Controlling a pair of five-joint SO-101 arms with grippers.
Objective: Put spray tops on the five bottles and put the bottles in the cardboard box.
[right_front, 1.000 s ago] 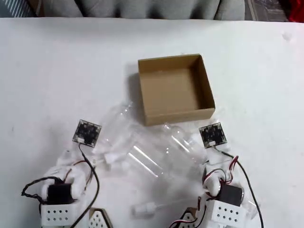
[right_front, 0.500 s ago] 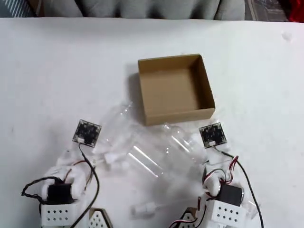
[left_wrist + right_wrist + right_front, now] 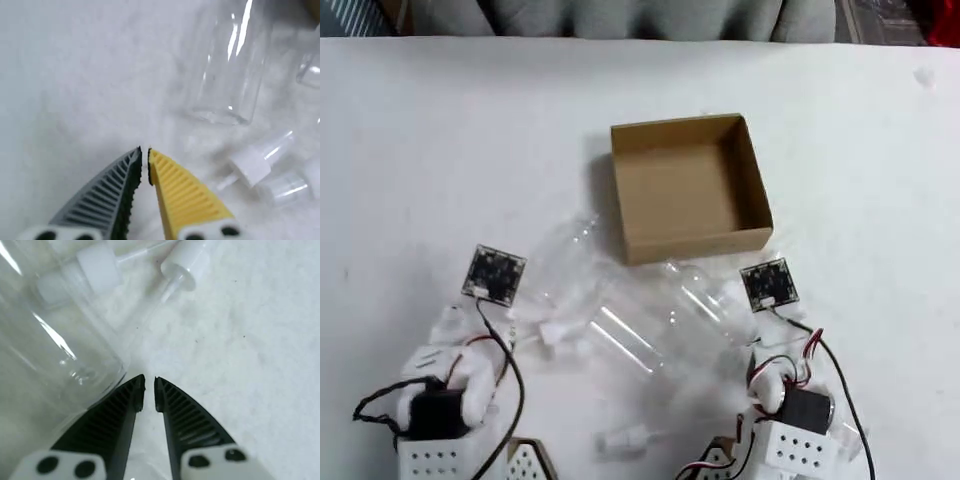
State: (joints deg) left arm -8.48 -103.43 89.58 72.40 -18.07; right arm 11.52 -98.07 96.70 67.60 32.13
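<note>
Several clear bottles lie on the white table in front of the open, empty cardboard box (image 3: 690, 185); one bottle (image 3: 625, 338) lies in the middle and another bottle (image 3: 705, 300) lies nearer the right arm (image 3: 788, 405). A white spray top (image 3: 625, 438) lies at the front, and a second spray top (image 3: 558, 332) lies by the left arm (image 3: 445, 385). My left gripper (image 3: 144, 161) is shut on nothing above bare table, short of a bottle (image 3: 227, 75) and a spray top (image 3: 250, 165). My right gripper (image 3: 149, 388) is shut and empty beside a bottle (image 3: 50, 355), with spray tops (image 3: 97, 267) beyond it.
The white table (image 3: 440, 140) has free room to the left, to the right and behind the box. Grey upholstery (image 3: 620, 15) runs along the far edge. The arm bases stand at the front edge.
The left arm has drawn back a little and shifted left, away from the bottles. The right arm, the bottles and the box have not moved.
</note>
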